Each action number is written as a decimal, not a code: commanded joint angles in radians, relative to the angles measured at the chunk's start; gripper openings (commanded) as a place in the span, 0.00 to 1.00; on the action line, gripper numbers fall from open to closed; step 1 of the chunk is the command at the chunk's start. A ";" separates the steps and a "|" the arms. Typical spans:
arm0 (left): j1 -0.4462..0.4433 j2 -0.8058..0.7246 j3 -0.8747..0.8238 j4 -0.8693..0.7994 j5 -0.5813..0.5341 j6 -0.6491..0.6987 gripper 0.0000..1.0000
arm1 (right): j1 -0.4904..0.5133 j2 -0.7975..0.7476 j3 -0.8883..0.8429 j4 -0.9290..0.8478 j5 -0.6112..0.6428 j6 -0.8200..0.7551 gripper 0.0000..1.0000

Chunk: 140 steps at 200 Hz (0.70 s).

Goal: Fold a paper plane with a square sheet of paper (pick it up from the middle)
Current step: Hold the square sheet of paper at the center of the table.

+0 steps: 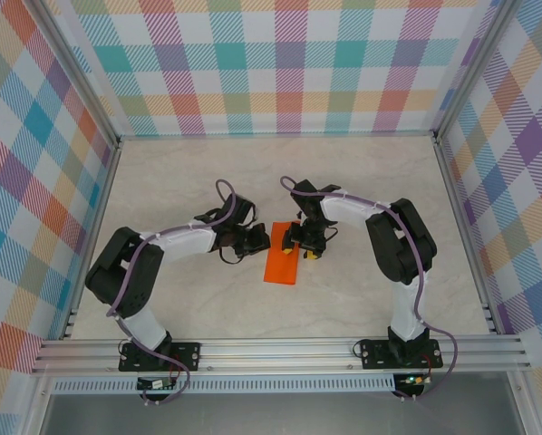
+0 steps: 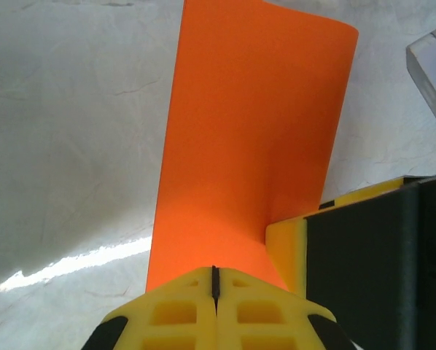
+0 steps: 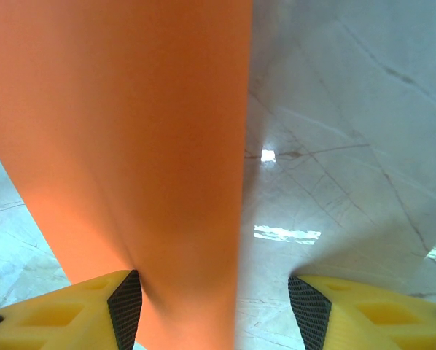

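Left gripper (image 2: 214, 271) is shut and empty above the bright orange folded paper (image 2: 247, 131). Right gripper (image 3: 216, 295) is open around the paper. On the pale marble table (image 1: 389, 181), the left gripper is at the paper's 9 o'clock and the right at 2 o'clock.

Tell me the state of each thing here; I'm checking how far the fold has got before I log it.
orange paper: folded into a narrow strip, no pointed nose yet, one end curling up.
left gripper: jaws shut, empty, above the paper.
right gripper: jaws open, with the paper running between them, not clamped.
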 commanded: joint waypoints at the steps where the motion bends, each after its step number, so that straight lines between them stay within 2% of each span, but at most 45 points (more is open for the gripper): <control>1: -0.015 0.036 0.037 0.019 0.012 -0.002 0.00 | 0.004 0.094 -0.057 -0.063 0.105 -0.016 0.61; 140: -0.034 0.163 0.076 0.038 0.004 0.002 0.00 | 0.005 0.096 -0.063 -0.064 0.108 -0.017 0.62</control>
